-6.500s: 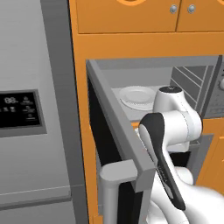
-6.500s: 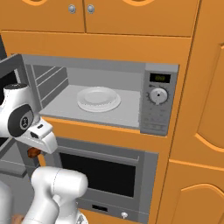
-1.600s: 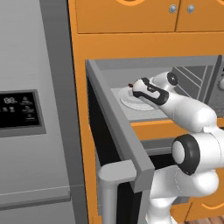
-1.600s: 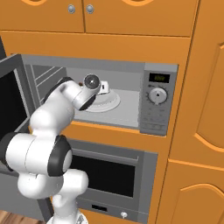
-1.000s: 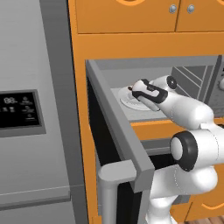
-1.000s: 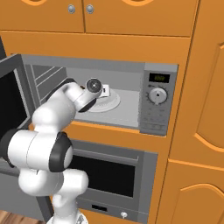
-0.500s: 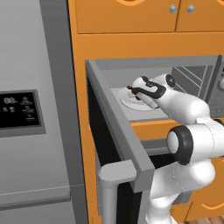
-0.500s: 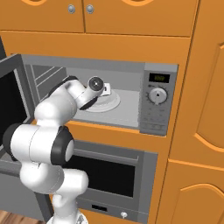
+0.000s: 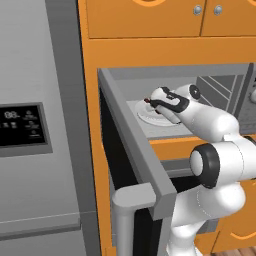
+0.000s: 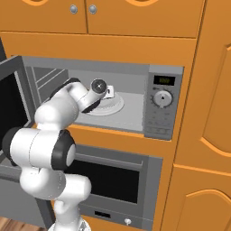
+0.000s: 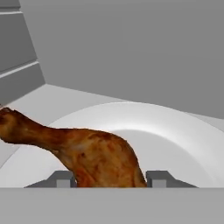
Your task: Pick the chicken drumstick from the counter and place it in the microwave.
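Note:
The microwave (image 10: 163,104) stands open, its grey door (image 9: 134,150) swung out to the left. My gripper (image 11: 109,179) reaches into the cavity, low over the round white plate (image 11: 179,131). The reddish-brown chicken drumstick (image 11: 94,151) lies on that plate, thick end between my fingertips (image 11: 61,179), thin end pointing left. The jaws stand slightly parted, close beside the meat. From the base, the gripper (image 9: 150,103) hovers at the plate (image 9: 152,119), and from the other side the gripper (image 10: 110,93) sits over the plate (image 10: 113,107). The counter is out of view.
A grey fridge with a display panel (image 9: 25,132) stands left of the microwave door. A dark-windowed oven (image 10: 110,180) sits under the microwave. Orange cabinets (image 10: 135,18) run above and to the right. The cavity's side and back walls (image 11: 131,52) close in around the hand.
The hand has barely shifted over the plate. The fingers have eased apart from the drumstick, which now rests on the plate.

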Controlling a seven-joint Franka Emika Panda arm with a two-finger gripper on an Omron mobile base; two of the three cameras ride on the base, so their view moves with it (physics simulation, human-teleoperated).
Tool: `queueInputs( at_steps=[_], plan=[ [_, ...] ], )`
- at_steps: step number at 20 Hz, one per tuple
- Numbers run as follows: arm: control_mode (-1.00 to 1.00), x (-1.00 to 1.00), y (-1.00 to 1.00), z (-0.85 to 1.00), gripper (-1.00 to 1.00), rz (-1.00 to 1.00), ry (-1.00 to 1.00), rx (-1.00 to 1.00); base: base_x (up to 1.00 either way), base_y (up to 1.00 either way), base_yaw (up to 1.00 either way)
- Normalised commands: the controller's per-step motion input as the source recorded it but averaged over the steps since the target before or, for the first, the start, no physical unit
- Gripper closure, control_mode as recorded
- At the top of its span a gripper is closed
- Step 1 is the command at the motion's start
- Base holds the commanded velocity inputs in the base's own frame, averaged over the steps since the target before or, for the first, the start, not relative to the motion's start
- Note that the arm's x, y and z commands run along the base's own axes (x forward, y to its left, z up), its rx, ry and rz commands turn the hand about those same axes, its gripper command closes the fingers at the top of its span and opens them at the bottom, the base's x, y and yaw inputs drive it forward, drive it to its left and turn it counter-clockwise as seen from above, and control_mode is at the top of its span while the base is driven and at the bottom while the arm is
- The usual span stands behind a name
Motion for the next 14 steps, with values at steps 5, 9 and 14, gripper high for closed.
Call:
queueInputs(
  at_steps=[5, 9, 14],
  plan=[
    [-1.0, -0.13, 0.0, 0.0, -1.0, 0.0, 0.0, 0.0, 0.0, 0.0, 0.0],
    [-1.0, -0.3, 0.0, 0.0, -1.0, 0.0, 0.0, 0.0, 0.0, 0.0, 0.0],
    [-1.0, -0.95, -0.01, 0.06, -1.0, 0.0, 0.0, 0.0, 0.0, 0.0, 0.0]
  ],
)
